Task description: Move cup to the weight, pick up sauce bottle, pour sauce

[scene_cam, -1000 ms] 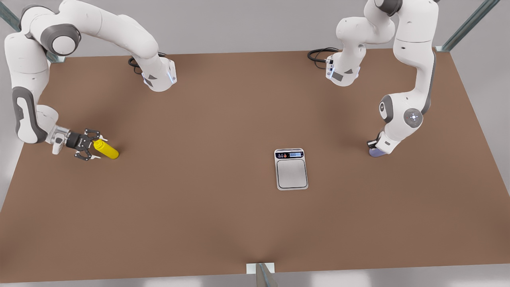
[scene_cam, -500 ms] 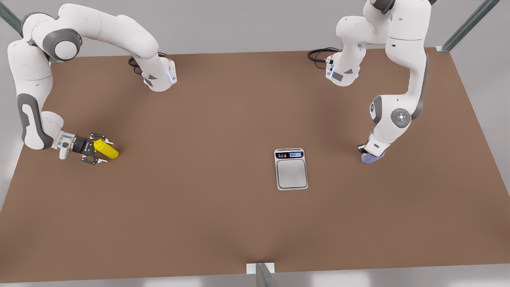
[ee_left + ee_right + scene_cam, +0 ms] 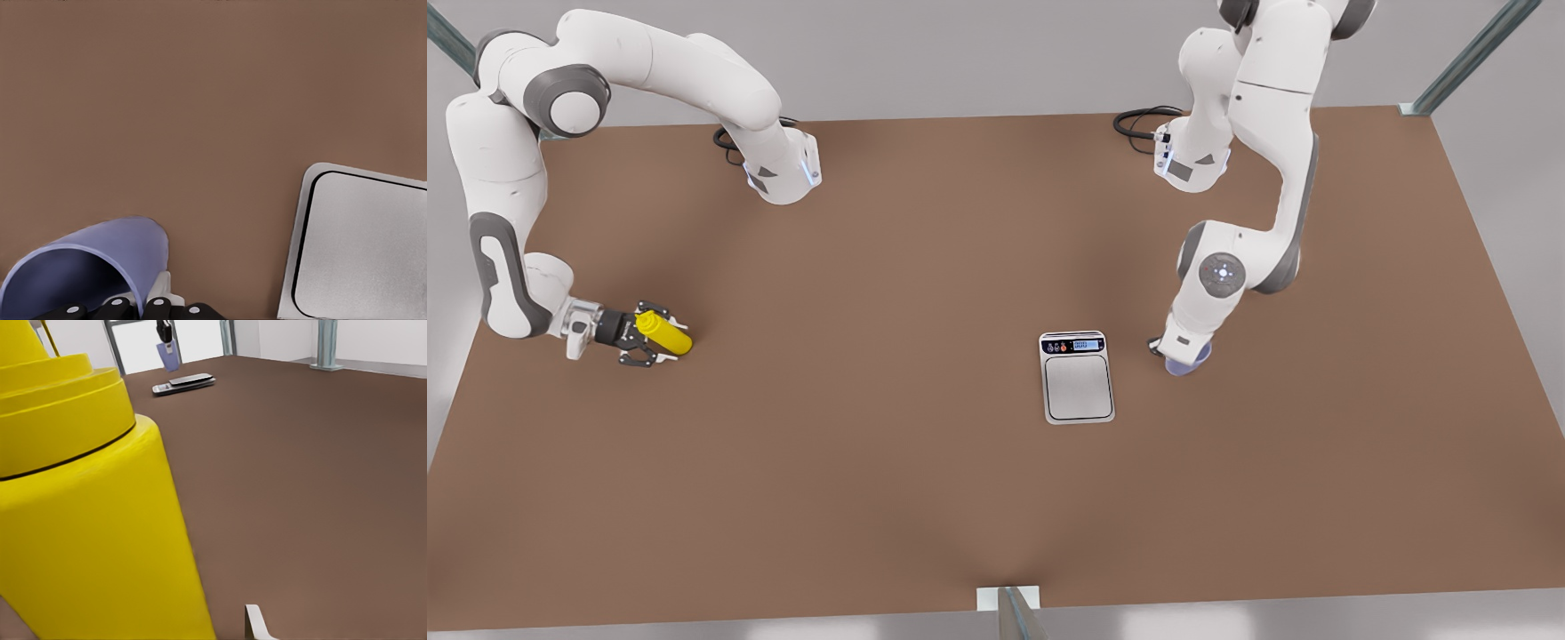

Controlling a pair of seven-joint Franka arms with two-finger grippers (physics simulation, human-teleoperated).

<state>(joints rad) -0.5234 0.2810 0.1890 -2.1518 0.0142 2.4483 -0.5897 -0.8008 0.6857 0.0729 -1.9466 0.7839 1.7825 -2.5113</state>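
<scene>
Two light, rigid pieces: left gripper [image 3: 1176, 354] pinches the cup [image 3: 1183, 363] by its rim beside the weight [image 3: 1078, 378], while right gripper [image 3: 640, 335] straddles the sauce bottle [image 3: 665, 332], whether clamped I cannot tell.

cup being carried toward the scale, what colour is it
Plain lavender-blue cup, clearest in the left wrist view.

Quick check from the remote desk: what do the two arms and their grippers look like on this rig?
Both arms are glossy white with rounded shells and grey joint caps and side bands. The left arm's wrist cap bears a small light-dotted emblem. Black cables coil at each base, which carries dark triangular marks and blue lights. The right gripper is black with pale fingertips on a silver flange. The left gripper shows black fingers with silver rivets.
</scene>
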